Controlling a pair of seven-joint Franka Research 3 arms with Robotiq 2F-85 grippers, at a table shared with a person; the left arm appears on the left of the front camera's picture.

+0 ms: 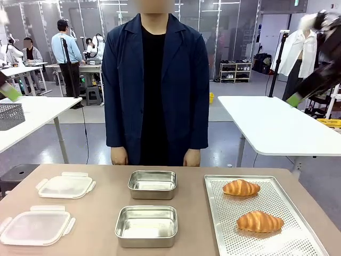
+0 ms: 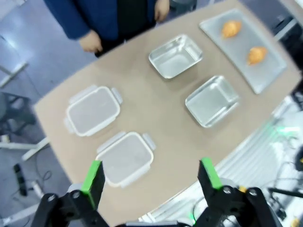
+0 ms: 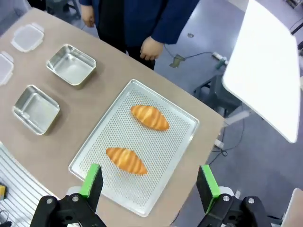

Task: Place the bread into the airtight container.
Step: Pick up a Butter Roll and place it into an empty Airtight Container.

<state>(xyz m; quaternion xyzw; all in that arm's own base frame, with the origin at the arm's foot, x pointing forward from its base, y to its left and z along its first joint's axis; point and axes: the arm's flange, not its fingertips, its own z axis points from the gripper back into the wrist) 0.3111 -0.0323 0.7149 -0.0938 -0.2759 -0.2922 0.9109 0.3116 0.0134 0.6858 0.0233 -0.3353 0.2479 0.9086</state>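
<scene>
bread: two rolls are seen on the perforated tray [image 1: 298, 234] by the desk's [image 1: 101, 213] right edge. The far roll [image 1: 241, 187] lies toward the tray's far edge and the near roll [image 1: 259, 221] nearer its middle, well apart.
containers: the far container [image 1: 152, 194] and near container [image 1: 146, 241], both steel, are set one behind the other mid-desk. Both are uncovered and seen empty.
lids: the far lid [image 1: 65, 186] and near lid [image 1: 35, 228], clear plastic, are laid flat by the left edge, apart from the containers.
around: a person [image 1: 154, 85] is stood at the far edge, hands [image 1: 119, 156] hanging just past it. Bare desk separates tray from containers.
left gripper [image 2: 150, 165]: held high over the near edge on the lids' side, spread wide, nothing between the fingers.
right gripper [image 3: 149, 169]: held high over the tray's near part, spread wide, nothing held.
hard to make out: the tray's near edge is cut off in the front view, and the left wrist view is smeared.
</scene>
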